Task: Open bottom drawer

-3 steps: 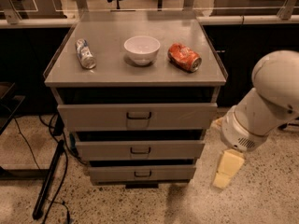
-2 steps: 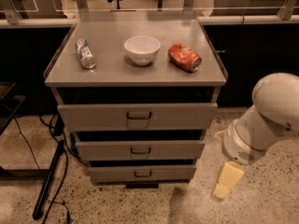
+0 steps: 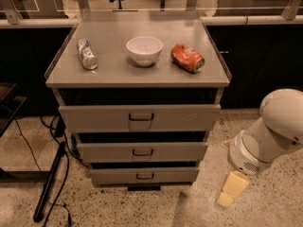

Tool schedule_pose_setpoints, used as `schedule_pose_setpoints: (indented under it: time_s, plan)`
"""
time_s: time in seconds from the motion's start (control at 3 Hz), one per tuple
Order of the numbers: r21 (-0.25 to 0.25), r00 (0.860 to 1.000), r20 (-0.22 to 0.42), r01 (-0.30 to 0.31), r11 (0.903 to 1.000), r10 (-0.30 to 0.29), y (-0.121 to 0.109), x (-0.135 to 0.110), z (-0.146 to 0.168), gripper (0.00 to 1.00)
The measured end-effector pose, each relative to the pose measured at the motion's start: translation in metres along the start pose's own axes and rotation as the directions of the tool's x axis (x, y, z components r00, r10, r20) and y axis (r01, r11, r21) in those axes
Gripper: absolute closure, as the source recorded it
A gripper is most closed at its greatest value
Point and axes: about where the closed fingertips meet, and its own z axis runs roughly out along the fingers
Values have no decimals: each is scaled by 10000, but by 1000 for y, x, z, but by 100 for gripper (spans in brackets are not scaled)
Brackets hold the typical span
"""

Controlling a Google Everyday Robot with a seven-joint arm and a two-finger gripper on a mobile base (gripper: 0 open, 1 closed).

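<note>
Grey cabinet (image 3: 215, 115), 3 drawers; bottom drawer (image 3: 165, 175) lowest, just above the floor. Tabletop (image 3: 142, 75) holds 1 crushed silver can (image 3: 87, 54), 1 white bowl (image 3: 144, 50), 1 red can (image 3: 188, 58). Claw (image 3: 232, 189) low at right, clear of the cabinet; spread wide.

One grey cabinet (image 3: 208, 79) with three drawers: top drawer (image 3: 142, 118), middle drawer (image 3: 142, 152), bottom drawer (image 3: 144, 175). Two cans lie on top, a silver can (image 3: 87, 54) left and a red can (image 3: 187, 57) right, with one white bowl (image 3: 144, 49) between. One gripper (image 3: 232, 190) hangs low at right.
</note>
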Motion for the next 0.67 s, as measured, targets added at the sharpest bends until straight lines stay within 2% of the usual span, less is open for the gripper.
schedule_pose_setpoints:
  time_s: [0.33,0.67]
  plan:
    - [-651,9998,-53,-216,9976,213,4,6,47,0]
    - [-1611,9994,280,-143,9868,191,-12,-7,129,0]
